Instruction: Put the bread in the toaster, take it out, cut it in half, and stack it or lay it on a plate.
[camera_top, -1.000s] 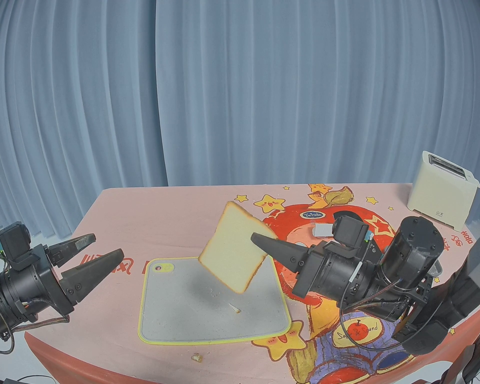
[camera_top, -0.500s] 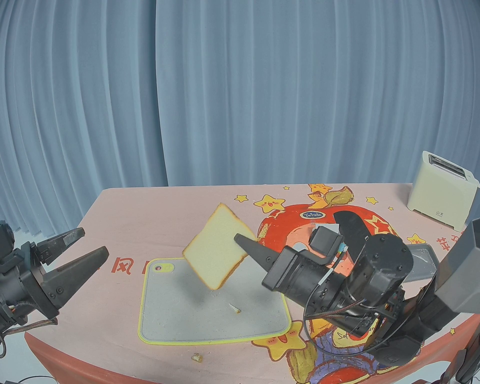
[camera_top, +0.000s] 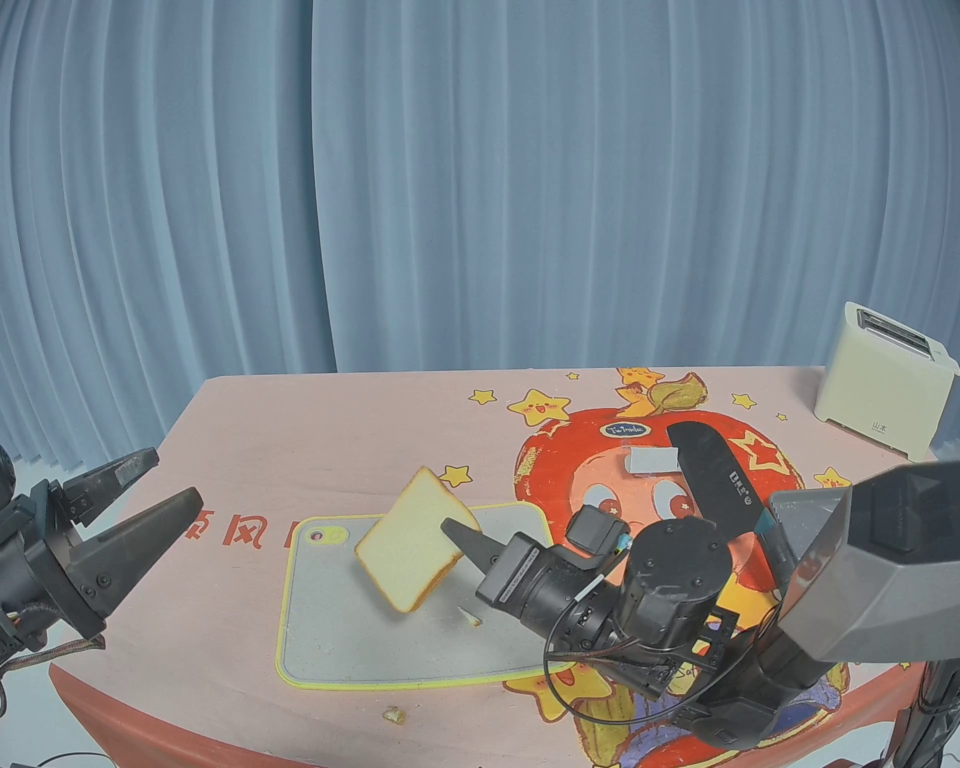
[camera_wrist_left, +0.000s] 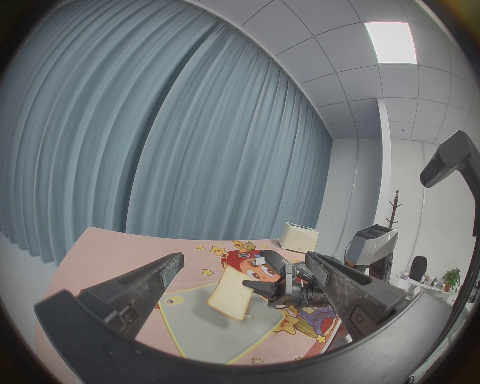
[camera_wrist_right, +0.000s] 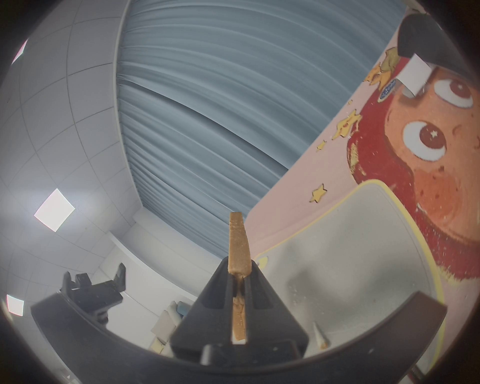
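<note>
A slice of bread (camera_top: 412, 540) hangs tilted just above the left part of the grey cutting board (camera_top: 430, 640). My right gripper (camera_top: 453, 529) is shut on the slice's right edge. In the right wrist view the bread (camera_wrist_right: 236, 242) shows edge-on, pinched between the gripper (camera_wrist_right: 237, 274) fingers over the cutting board (camera_wrist_right: 350, 250). The cream toaster (camera_top: 884, 379) stands at the table's far right corner. My left gripper (camera_top: 140, 486) is open and holds nothing, off the table's left edge. The left wrist view shows the bread (camera_wrist_left: 231, 299) and the toaster (camera_wrist_left: 298, 237) beyond the gripper (camera_wrist_left: 244, 259).
A black knife (camera_top: 712, 470) lies on the tomato print behind my right arm, with a small white card (camera_top: 652, 460) beside it. A grey plate (camera_top: 797, 508) sits partly hidden by the arm. One crumb (camera_top: 468, 617) lies on the board, another (camera_top: 396, 715) near the table's front edge.
My right gripper has carried the bread down and to the left, from above the board's right side to low over its left part. The left gripper has drifted slightly left.
</note>
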